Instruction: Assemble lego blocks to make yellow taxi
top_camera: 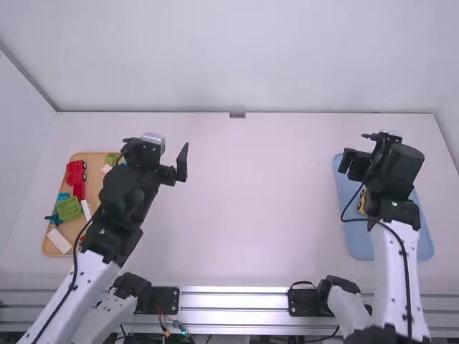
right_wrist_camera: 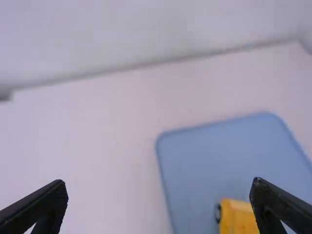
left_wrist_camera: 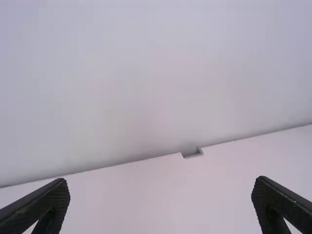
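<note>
Over the table's left part, beside the wooden tray, my left gripper point(top_camera: 163, 154) is held up with its fingers spread. In the left wrist view the left gripper point(left_wrist_camera: 160, 202) has nothing between its fingers. My right gripper point(top_camera: 356, 149) hangs above the blue tray point(top_camera: 360, 247), also open. A yellow block piece with a dark wheel point(top_camera: 361, 201) lies on that tray, partly hidden by the right arm. The right wrist view has the right gripper point(right_wrist_camera: 158, 202) apart and unfilled, the yellow piece point(right_wrist_camera: 236, 217) partly behind one finger, on the blue tray point(right_wrist_camera: 214, 151).
A wooden tray point(top_camera: 50, 249) at the far left holds a red wheeled piece point(top_camera: 75, 172), a green block point(top_camera: 69, 208), white blocks point(top_camera: 59, 241) and small blue pieces point(top_camera: 54, 218). The left arm covers part of it. A wall stands along the table's far edge.
</note>
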`<state>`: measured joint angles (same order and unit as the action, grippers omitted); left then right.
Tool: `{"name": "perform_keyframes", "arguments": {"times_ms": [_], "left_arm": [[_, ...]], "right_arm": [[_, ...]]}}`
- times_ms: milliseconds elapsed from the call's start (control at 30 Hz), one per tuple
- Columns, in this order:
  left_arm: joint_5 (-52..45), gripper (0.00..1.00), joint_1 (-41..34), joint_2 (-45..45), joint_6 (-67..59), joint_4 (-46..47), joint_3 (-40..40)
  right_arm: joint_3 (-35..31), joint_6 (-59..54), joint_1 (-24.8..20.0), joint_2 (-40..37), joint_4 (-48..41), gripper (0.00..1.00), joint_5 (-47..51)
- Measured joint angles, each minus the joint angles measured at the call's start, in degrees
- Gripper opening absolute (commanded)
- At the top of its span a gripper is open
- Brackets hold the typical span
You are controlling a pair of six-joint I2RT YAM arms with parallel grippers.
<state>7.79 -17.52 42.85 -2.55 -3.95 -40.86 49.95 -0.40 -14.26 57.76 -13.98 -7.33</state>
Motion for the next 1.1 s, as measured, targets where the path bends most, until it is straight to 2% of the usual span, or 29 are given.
{"name": "perform_keyframes", "arguments": {"times_ms": [67,167,367,533,700,1100], "left_arm": [[-0.2,0.96,0.4,-3.5,0.3,1.3,0.0],[-0.8,0.93,1.9,-6.4,1.2,2.8,0.4],[-4.4,0.83,6.7,-9.8,2.0,4.2,6.7],[-6.6,0.72,12.4,-15.6,2.1,4.3,12.4],[-6.7,0.61,17.1,-22.0,2.2,4.2,18.0],[-7.2,0.34,17.4,-38.0,2.2,4.2,34.2]], "right_arm": [[0.0,1.7,2.8,-4.5,1.6,0.95,0.0],[-0.8,2.2,4.4,-7.1,3.6,0.92,0.8],[-6.7,1.0,8.8,-9.7,7.5,0.83,4.6],[-12.1,0.5,13.7,-15.2,12.8,0.73,6.3],[-17.4,0.3,14.3,-21.9,14.0,0.62,6.6],[-33.8,0.3,14.3,-37.8,13.8,0.34,6.9]]}}
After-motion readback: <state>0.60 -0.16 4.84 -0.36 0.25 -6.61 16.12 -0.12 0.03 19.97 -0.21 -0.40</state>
